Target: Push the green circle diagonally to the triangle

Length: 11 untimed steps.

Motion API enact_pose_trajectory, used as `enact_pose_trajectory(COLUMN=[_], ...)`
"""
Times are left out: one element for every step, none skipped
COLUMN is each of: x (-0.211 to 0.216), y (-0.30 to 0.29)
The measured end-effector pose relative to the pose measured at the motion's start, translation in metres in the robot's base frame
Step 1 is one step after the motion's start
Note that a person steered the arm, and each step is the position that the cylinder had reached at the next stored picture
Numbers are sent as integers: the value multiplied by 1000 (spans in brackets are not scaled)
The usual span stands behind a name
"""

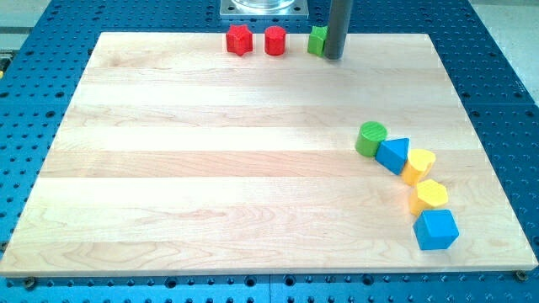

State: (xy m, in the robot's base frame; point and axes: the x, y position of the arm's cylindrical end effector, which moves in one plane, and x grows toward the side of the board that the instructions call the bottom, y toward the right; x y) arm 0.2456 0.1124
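Note:
The green circle (370,138) stands at the view's right on the wooden board (210,168). It touches the blue triangle (393,155) just below and to its right. My tip (334,57) is at the view's top edge of the board, far above the green circle. It stands right beside a green block (317,39), touching or nearly touching its right side.
A red star-like block (239,39) and a red round block (275,40) sit at the top, left of the green block. Below the triangle, a yellow heart-like block (418,165), a yellow hexagon (430,195) and a blue block (435,229) form a chain.

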Motion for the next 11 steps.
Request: enact_pose_trajectory(x=[23, 97, 193, 255, 256, 238, 201, 167, 198, 166, 130], y=[64, 157, 194, 149, 96, 56, 13, -28, 20, 38, -47])
